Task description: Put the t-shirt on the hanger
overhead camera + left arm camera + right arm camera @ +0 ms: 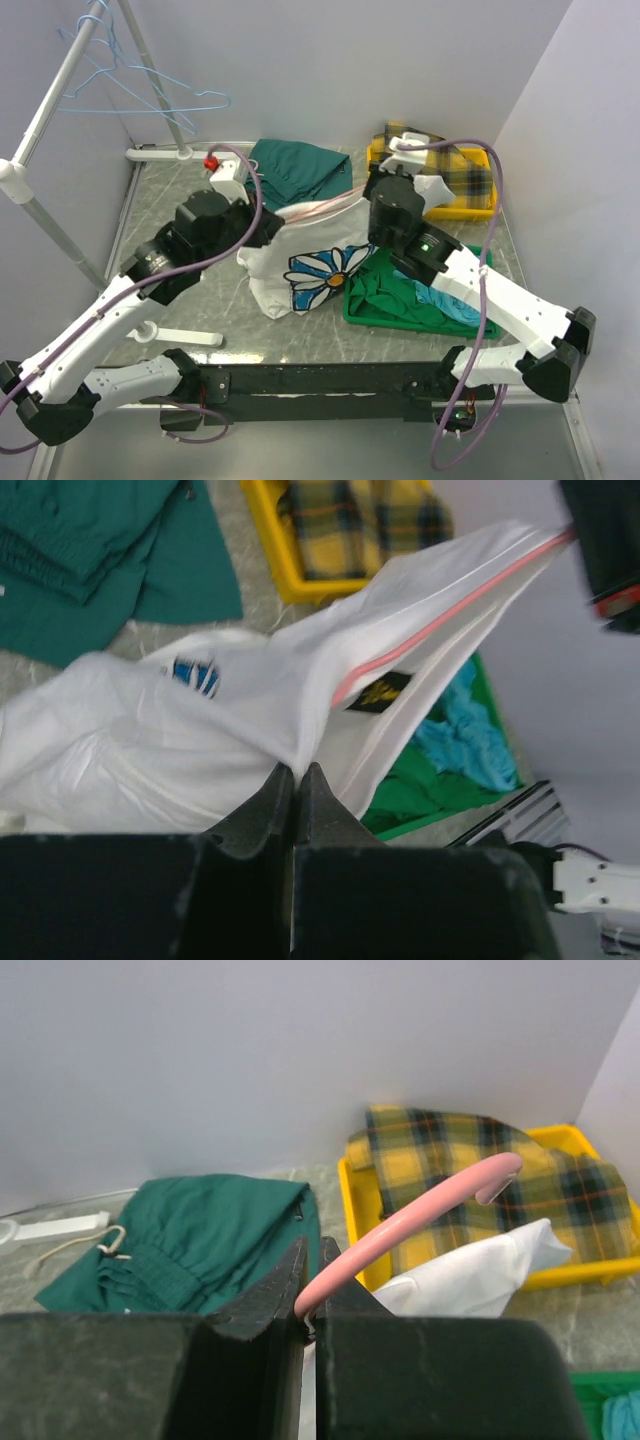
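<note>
Jaws of the left gripper (pixel 297 778) stand closed on a fold of the t-shirt (pixel 150 750). Confirm this in the left wrist view, where white cloth rises straight out of the pinch at lower centre. Jaws of the right gripper (pixel 311 1300) stand closed on the hook end of the hanger (pixel 420 1210). Its pink wire arcs from that pinch toward the upper right of the right wrist view.

Note the governing relation. In the left wrist view, the hanger's shoulder wire shows as a pink line from frame centre to the upper right, lying against or inside the white cloth. You cannot tell which layer covers it. Its long axis points away from the left pinch toward the right gripper. In the top view the same axis runs roughly left to right at frame centre, between the two grippers. The shirt body and flower print hang below it onto the table (pixel 300 335), with the lower right edge just beside the green tray (pixel 352 312).

Treat the left arm as nearer the free end of the wire and the right arm as placed at the hook. The next move probably calls for the left gripper to open and let go of the cloth. Expect the loose folds to bunch against the wire.
</note>
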Robot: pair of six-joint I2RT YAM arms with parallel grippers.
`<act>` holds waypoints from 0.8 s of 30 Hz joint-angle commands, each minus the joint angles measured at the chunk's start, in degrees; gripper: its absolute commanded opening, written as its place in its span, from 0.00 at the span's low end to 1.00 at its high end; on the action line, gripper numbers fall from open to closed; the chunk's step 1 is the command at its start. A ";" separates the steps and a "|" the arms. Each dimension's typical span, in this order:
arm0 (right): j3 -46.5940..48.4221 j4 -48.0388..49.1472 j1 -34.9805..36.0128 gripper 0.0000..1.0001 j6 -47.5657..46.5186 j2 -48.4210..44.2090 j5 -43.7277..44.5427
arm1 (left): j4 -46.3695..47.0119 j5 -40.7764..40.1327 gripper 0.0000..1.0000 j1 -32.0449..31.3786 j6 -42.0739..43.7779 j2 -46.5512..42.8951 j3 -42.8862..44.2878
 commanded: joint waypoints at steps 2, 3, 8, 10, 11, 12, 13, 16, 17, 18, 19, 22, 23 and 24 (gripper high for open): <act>11.57 3.34 3.88 0.00 -8.35 5.72 6.34 | 1.24 2.27 0.04 0.33 1.89 2.35 13.37; 14.63 3.17 4.85 0.00 -9.22 6.79 6.61 | 1.15 2.89 0.04 0.24 1.98 2.97 14.79; 25.45 -0.26 6.70 0.00 -12.04 15.57 8.71 | 1.68 3.95 0.06 0.24 0.49 5.17 20.69; 30.46 -3.23 7.05 0.00 -12.31 18.64 9.60 | 1.77 1.84 0.07 0.24 -0.48 4.82 20.52; 31.44 -3.51 7.23 0.00 -12.31 19.18 9.68 | 1.59 0.79 0.08 0.24 -1.01 4.47 20.26; 32.58 -3.43 7.23 0.00 -12.66 19.54 9.69 | 1.59 -1.39 0.08 0.24 -1.45 4.20 19.73; 33.37 -4.47 7.40 0.00 -12.31 19.98 9.95 | 1.85 -1.85 0.09 0.24 -1.89 3.85 17.98; 34.70 -4.92 8.10 0.00 -12.31 19.72 8.90 | 2.55 -4.31 0.11 0.24 -3.29 2.54 13.51; 34.87 -5.44 8.98 0.00 -11.87 19.80 8.02 | 3.86 -3.97 0.12 0.24 -3.47 1.84 12.35; 35.22 -5.97 9.77 0.00 -11.43 19.98 7.67 | 6.31 -3.70 0.13 0.24 -3.73 1.65 11.47; 35.31 -6.15 10.56 0.00 -11.69 21.11 7.75 | 7.82 -2.66 0.14 0.24 -3.91 1.57 10.25; 35.40 -7.81 13.20 0.00 -10.73 23.48 7.84 | 10.90 -2.30 0.15 0.24 -4.70 1.91 10.06; 35.66 -8.60 13.29 0.00 -9.94 23.93 6.80 | 11.52 -1.86 0.17 0.24 -4.79 2.26 9.97; 36.19 -9.13 13.47 0.00 -8.89 24.11 6.09 | 12.57 -1.77 0.18 0.24 -5.05 2.27 9.88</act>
